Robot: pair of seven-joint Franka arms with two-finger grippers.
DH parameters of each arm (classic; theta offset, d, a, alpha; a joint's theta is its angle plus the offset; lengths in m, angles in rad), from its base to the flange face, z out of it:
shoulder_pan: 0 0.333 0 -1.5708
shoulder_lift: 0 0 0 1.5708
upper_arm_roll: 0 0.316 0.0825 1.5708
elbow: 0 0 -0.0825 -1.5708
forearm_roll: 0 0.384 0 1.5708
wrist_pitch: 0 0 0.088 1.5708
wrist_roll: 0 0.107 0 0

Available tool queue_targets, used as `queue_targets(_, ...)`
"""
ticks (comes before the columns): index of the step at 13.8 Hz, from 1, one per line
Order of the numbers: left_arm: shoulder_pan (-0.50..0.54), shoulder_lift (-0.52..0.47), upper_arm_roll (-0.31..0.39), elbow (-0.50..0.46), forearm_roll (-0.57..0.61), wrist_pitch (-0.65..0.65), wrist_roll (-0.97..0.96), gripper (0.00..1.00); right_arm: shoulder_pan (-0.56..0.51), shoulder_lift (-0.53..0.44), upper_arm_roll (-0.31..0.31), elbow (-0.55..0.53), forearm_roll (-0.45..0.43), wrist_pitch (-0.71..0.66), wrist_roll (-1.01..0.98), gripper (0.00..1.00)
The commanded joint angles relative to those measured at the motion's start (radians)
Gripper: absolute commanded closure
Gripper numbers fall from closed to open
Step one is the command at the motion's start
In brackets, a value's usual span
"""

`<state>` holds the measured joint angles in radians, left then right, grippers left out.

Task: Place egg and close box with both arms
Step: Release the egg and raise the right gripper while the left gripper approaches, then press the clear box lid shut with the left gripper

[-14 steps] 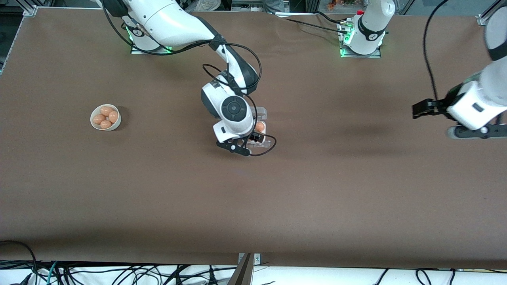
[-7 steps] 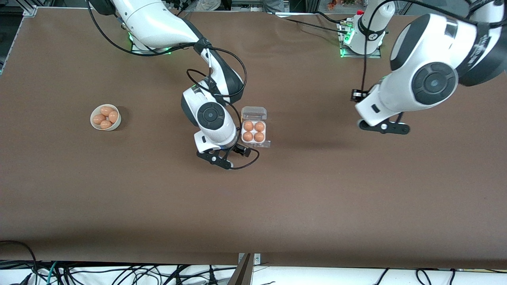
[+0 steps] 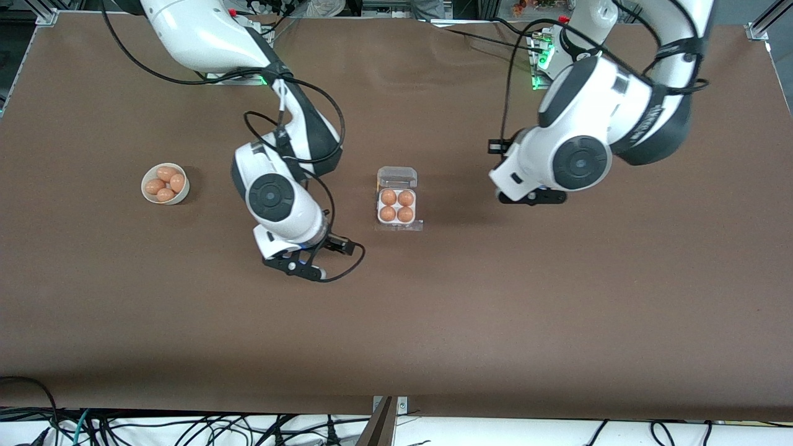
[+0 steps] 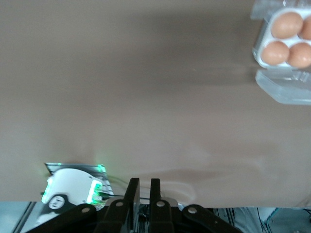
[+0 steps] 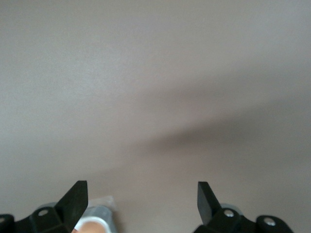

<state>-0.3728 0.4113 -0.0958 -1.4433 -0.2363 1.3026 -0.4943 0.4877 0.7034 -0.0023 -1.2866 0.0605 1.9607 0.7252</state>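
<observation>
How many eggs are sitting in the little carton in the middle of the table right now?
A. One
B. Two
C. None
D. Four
D. All four cells of the carton hold a brown egg, and its clear lid is open; the front view shows them two by two, while the bowl near the right arm's end holds more eggs.

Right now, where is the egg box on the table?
In the front view, the box sits mid-table with its lid open, between the right tool and the left tool.
</observation>
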Motion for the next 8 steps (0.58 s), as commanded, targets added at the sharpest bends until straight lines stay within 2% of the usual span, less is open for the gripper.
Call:
queue_targets(1,-0.043,0.046,0.011,0.032,-0.07,0.0,-0.049,0.9,-0.029,-0.063,-0.017,-0.008,-0.007,-0.092,-0.088,0.0)
queue_targets(3,-0.06,0.073,0.011,0.032,-0.145,0.058,-0.07,0.92,-0.05,-0.099,-0.039,-0.011,-0.013,-0.123,-0.179,0.0)
queue_targets(5,-0.089,0.105,0.011,0.032,-0.193,0.093,-0.087,0.92,-0.119,-0.134,-0.045,-0.016,-0.008,-0.184,-0.307,0.0)
queue_targets(8,-0.127,0.158,0.011,0.043,-0.245,0.124,-0.084,0.92,-0.226,-0.272,-0.042,-0.12,-0.01,-0.198,-0.508,0.0)
